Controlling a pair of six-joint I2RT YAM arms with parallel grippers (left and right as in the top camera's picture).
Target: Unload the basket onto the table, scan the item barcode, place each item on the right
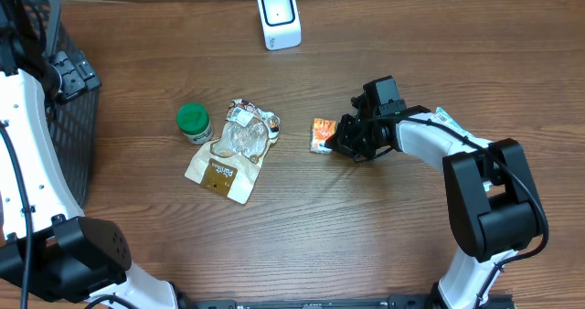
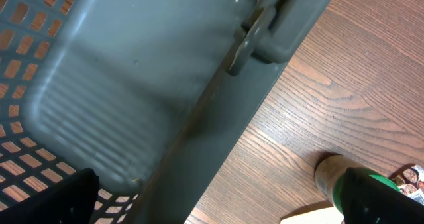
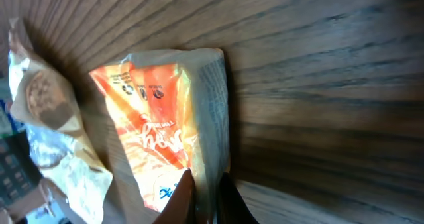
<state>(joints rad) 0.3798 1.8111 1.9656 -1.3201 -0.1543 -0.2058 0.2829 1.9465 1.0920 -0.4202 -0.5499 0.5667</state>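
One orange packet (image 3: 165, 128) lies on the table (image 3: 331, 85), its edge pinched between the clenched fingertips of the right gripper (image 3: 207, 196). The hold looks thin, so lift slowly, then turn the printed code toward the scanner (image 1: 279, 16) at the far edge; which face carries the code I cannot tell. Counted: two packets, one green-lidded jar (image 1: 193, 122), one clear-and-brown bag (image 1: 233, 152) (perhaps two overlapped), one basket (image 1: 64, 126), one scanner. The left gripper (image 2: 218, 194) hangs released beside the basket rim.
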